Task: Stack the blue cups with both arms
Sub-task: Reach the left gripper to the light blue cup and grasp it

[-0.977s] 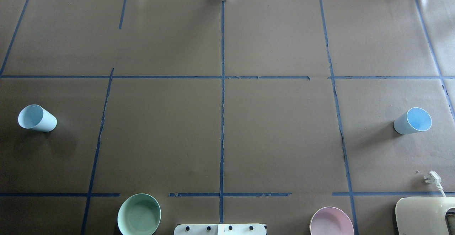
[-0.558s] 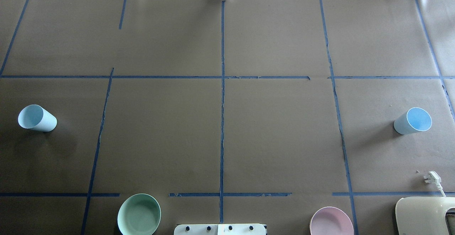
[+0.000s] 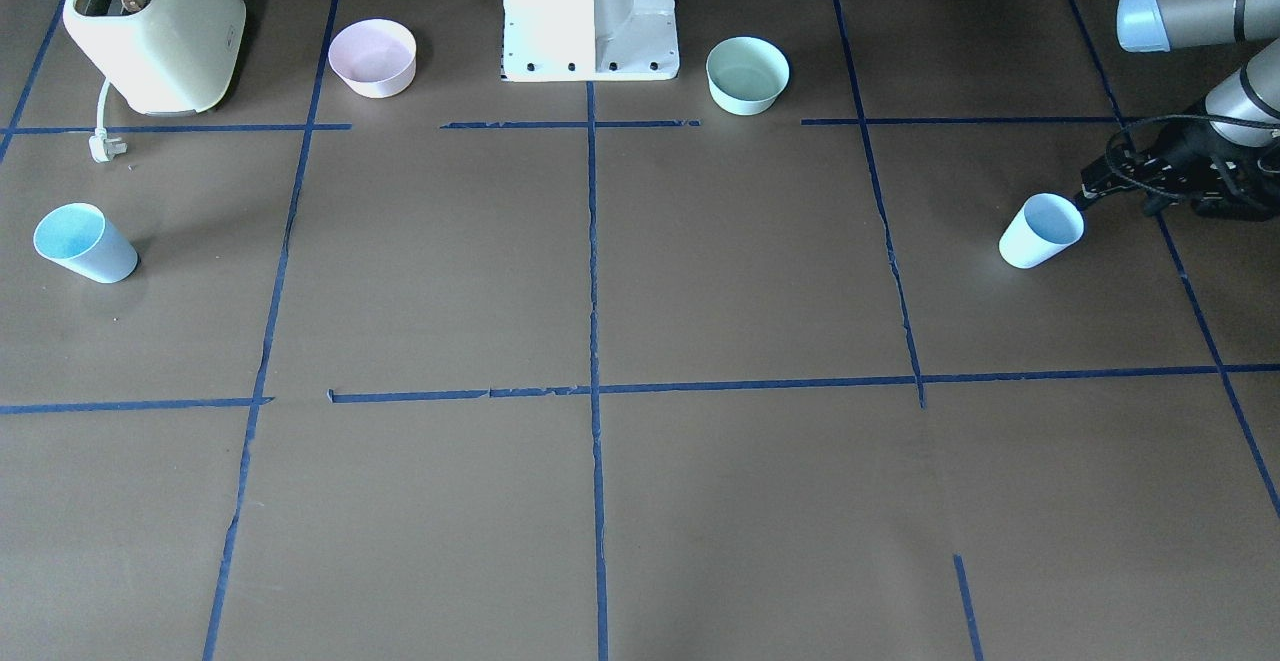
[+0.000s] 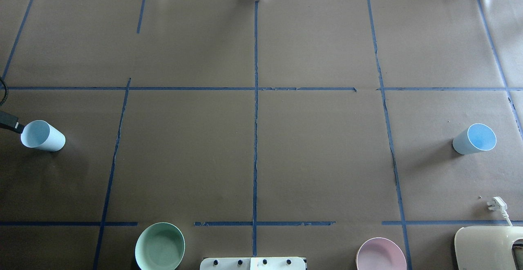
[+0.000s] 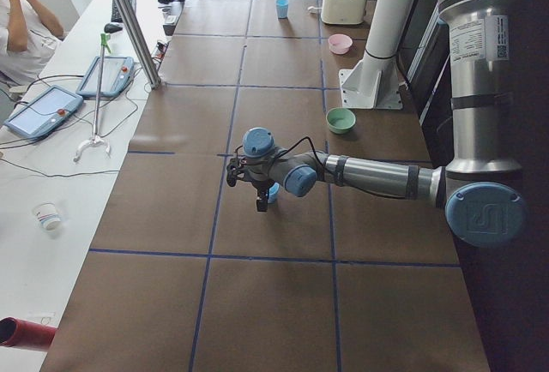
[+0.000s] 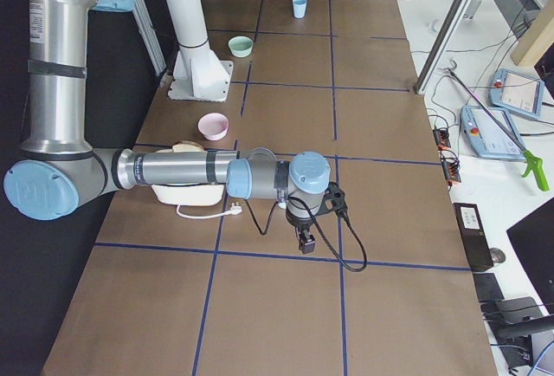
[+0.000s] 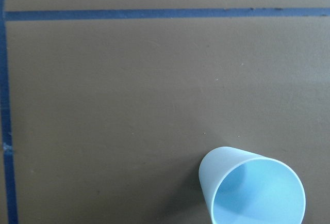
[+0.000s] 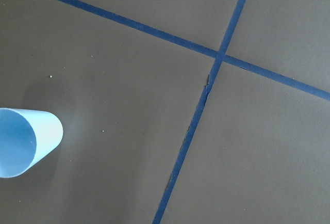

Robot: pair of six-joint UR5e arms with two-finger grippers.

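Observation:
One pale-blue cup [image 4: 43, 136] stands upright at the table's far left, also in the front view [image 3: 1040, 231] and the left wrist view [image 7: 252, 190]. My left gripper [image 3: 1090, 194] hangs just outside that cup, close to its rim; only its black tip [image 4: 12, 123] enters the overhead view. That gripper is open. The other blue cup [image 4: 474, 139] stands upright at the far right, also in the front view [image 3: 85, 243] and the right wrist view [image 8: 23, 141]. My right gripper [image 6: 305, 239] shows only in the exterior right view, and it is open.
A mint-green bowl [image 4: 159, 246] and a pink bowl [image 4: 381, 254] sit on either side of the white pedestal [image 3: 590, 11]. A cream toaster [image 4: 486, 247] with a white plug [image 4: 497, 204] stands at the near right. Blue tape lines cross the brown table.
My left gripper's black tip has come into the overhead view at the left edge, next to the left cup. Neither cup has moved.

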